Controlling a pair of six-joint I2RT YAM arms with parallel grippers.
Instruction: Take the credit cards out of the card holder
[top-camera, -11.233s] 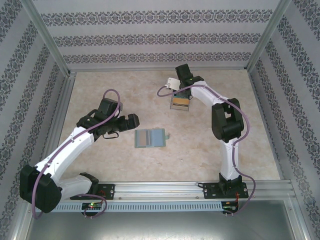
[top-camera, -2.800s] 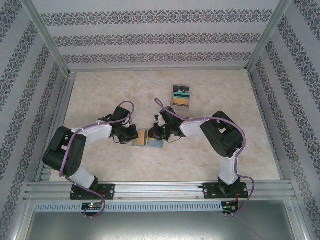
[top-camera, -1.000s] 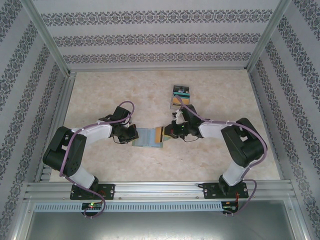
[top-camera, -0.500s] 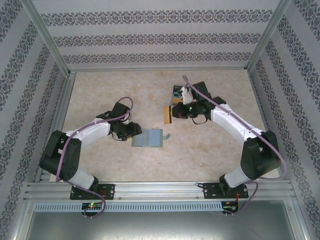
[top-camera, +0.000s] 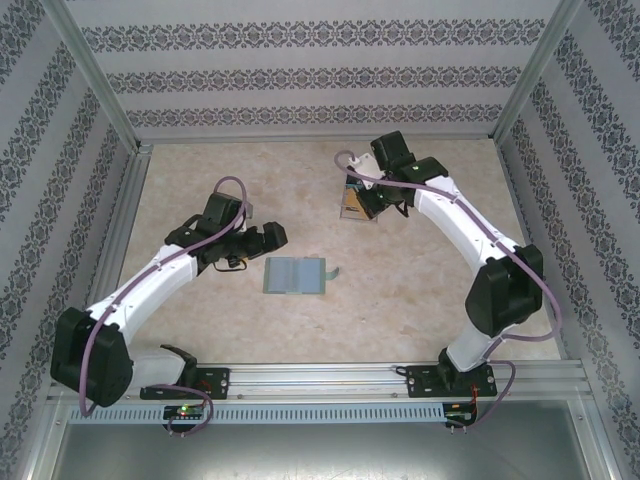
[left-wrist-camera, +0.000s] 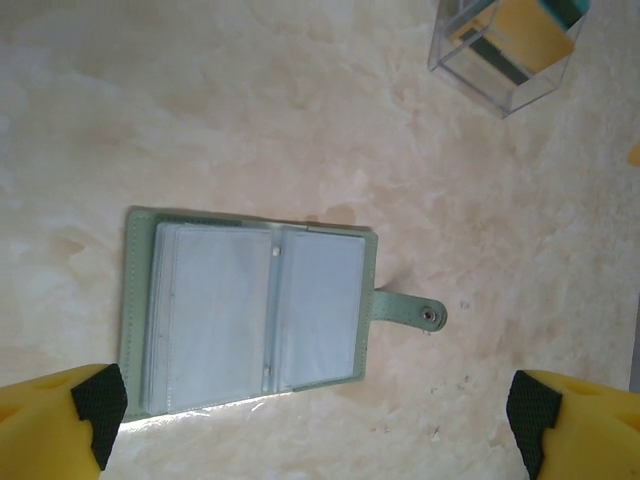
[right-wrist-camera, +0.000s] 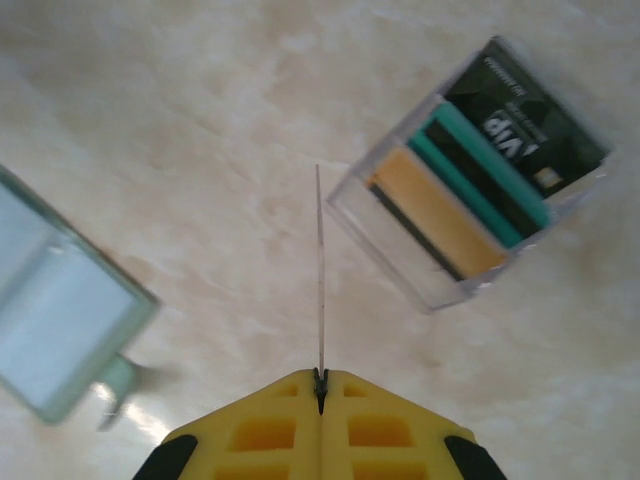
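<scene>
The card holder (top-camera: 297, 275) lies open and flat mid-table, dull green with a pale blue-grey inside (left-wrist-camera: 250, 305) and its snap strap (left-wrist-camera: 405, 308) out to the right. My left gripper (top-camera: 268, 240) hovers open just left of and above it; its yellow fingertips (left-wrist-camera: 85, 420) frame the holder in the wrist view. My right gripper (right-wrist-camera: 320, 378) is shut on one credit card (right-wrist-camera: 320, 270), seen edge-on as a thin line. It hangs beside a clear box (right-wrist-camera: 480, 170) holding black, teal and tan credit cards (top-camera: 355, 205).
Patterned walls and metal rails enclose the beige table (top-camera: 230, 170). Open floor lies to the left, the front and the far right of the holder. The clear box stands at the back, right of centre.
My left gripper let go of the holder, opened wide and drew back up-left. My right gripper carried a card from the holder up to the clear box.
</scene>
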